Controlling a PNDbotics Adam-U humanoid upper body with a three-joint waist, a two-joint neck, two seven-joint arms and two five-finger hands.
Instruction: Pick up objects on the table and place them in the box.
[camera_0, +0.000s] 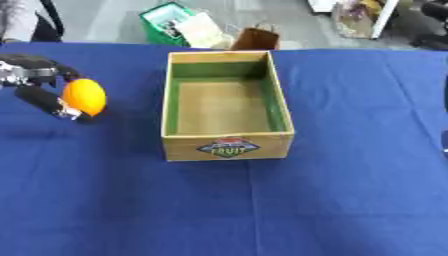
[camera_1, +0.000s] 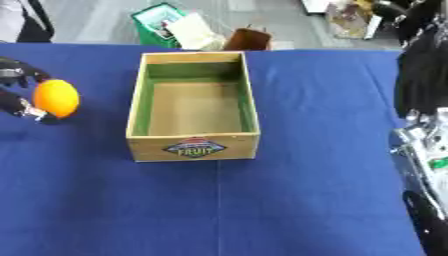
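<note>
We have the orange fruit (camera_0: 84, 96) within reach of our left hand (camera_0: 37, 85) at nine o'clock of the empty wooden box (camera_0: 227, 145), so we should grip it, carry it rightward, clear the near wall, then release low inside.

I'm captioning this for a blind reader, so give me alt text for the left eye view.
A black left robot hand reaches for an orange fruit at the left of a blue table, beside an empty wooden box with a green-lined inside and a fruit label on its front.
</note>
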